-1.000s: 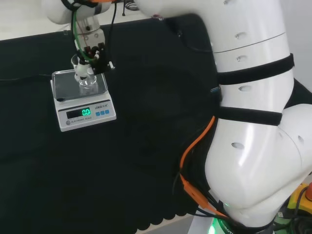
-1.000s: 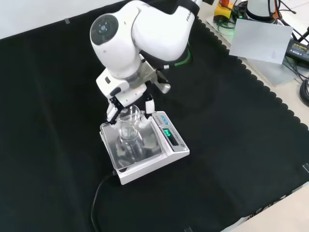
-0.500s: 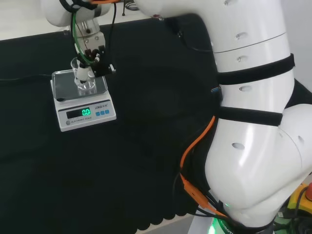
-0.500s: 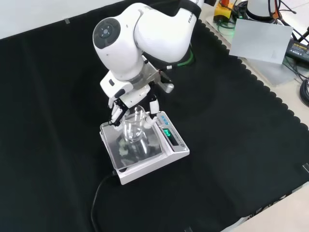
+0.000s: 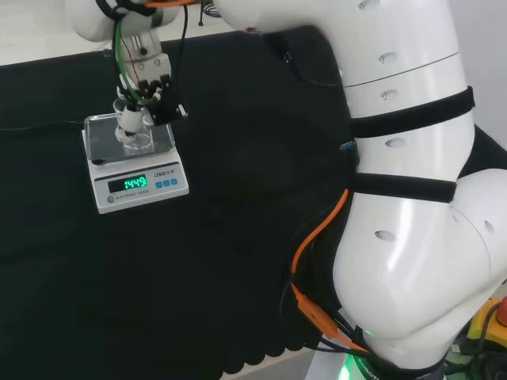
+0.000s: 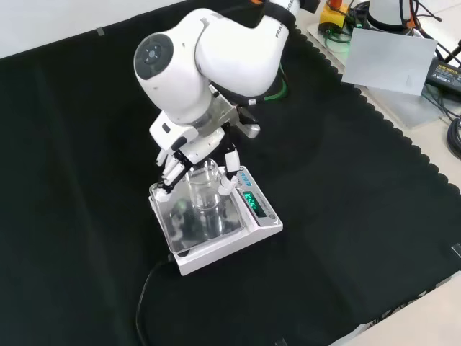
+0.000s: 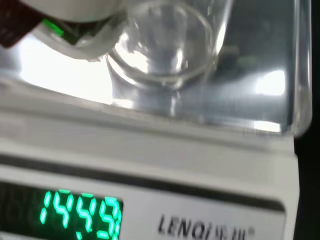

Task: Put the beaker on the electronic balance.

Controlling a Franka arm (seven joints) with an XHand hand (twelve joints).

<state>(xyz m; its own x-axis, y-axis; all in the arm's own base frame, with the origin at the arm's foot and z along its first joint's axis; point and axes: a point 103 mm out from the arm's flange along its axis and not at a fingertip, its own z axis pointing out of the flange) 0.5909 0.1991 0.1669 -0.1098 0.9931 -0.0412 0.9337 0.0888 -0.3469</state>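
Progress: the beaker (image 6: 204, 189) stands upright on the steel pan of the electronic balance (image 6: 253, 225), base flat on the plate in the wrist view. The green display is lit with a figure, which I take to mean the pan is bearing weight. Placement looks essentially done.

Left to do: withdrawal, by my judgement; the robot hand (image 6: 189, 152) is not yet clear of the glass.

Robot hand: fingers curled about the beaker's upper part from both sides in the front view, tips at or just beside the wall. I read it as releasing the beaker, though actual contact on clear glass is hard to confirm.

Beaker contents: clear glass, no liquid or solid that I can make out; appears empty.

Balance: sits on the table (image 6: 346, 187), black cloth, cable trailing off its near corner in the front view. Beaker sits roughly mid-pan.

Risk: a finger dragging on the rim during withdrawal could tip or shift the beaker.
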